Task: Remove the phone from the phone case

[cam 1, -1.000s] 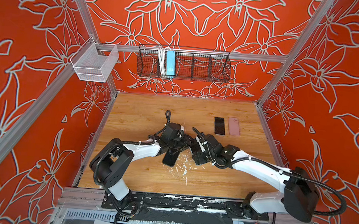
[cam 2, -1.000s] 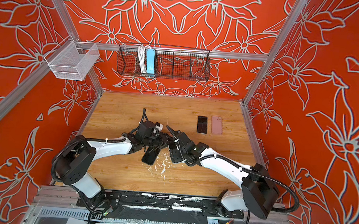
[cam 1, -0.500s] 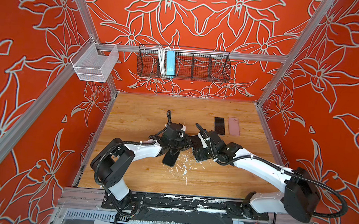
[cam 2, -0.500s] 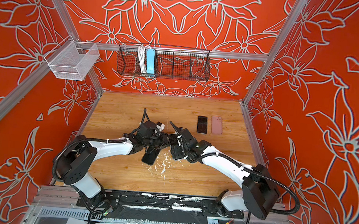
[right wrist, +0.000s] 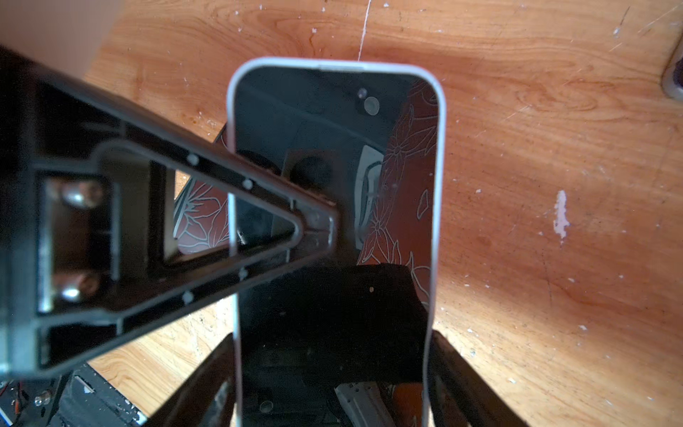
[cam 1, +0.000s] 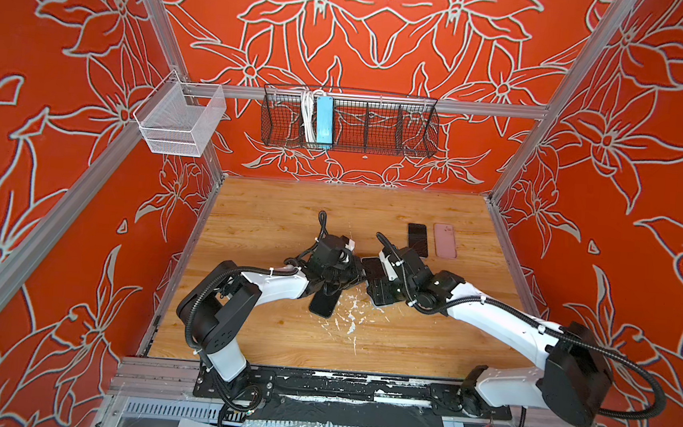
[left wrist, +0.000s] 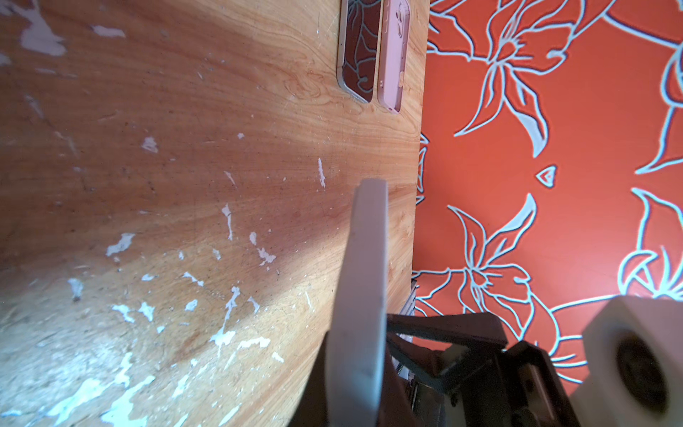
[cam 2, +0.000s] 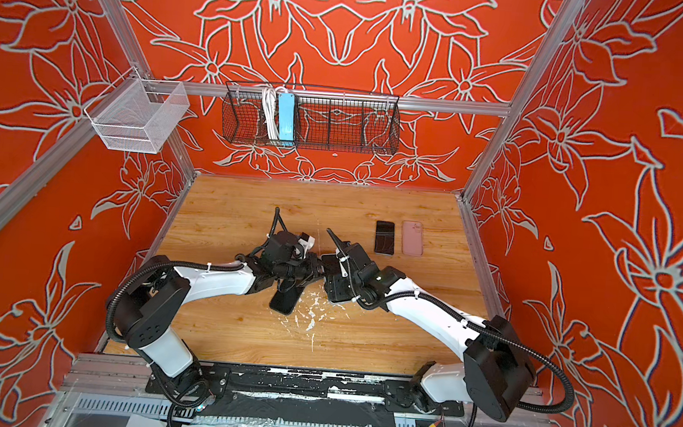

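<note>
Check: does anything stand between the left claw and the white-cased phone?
Nothing visible does. The left claw is shut on the white-cased phone, one finger across its screen, while the right claw grips its sides.

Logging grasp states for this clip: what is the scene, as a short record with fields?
left gripper: shut on the cased phone, pressing its screen
right gripper: grips the cased phone across its width
cased phone: held above the table
on table: loose phone beneath the left gripper; bare phone beside pink case, back right
</note>
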